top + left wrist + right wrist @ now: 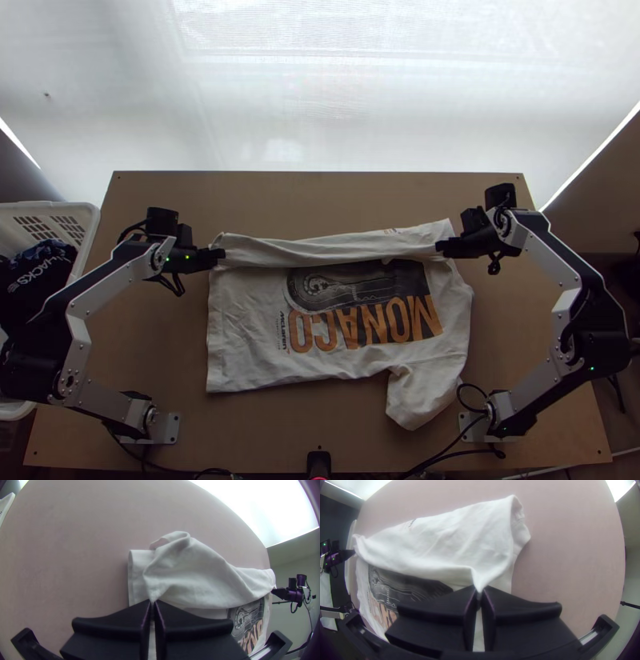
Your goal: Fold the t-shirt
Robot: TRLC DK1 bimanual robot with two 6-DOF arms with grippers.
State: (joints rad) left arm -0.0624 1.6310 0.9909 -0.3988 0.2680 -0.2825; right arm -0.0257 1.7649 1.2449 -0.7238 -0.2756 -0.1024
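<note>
A white t-shirt [248,344] lies with its printed side up, its far part folded over toward the near edge as a band. My left gripper [221,254] is shut on the folded part at its left end; in the left wrist view the left gripper [152,602] pinches a peak of white cloth. At the band's right end, my right gripper [442,246] holds the cloth; in the right wrist view the right gripper [480,591] is shut on a raised point of fabric. One sleeve [416,396] sticks out at the near right.
A white basket [90,220] with dark cloth [36,280] stands beyond the table's left edge. Bare wood of the table [320,200] shows past the shirt. A small black device [318,462] is at the near edge, with cables by both bases.
</note>
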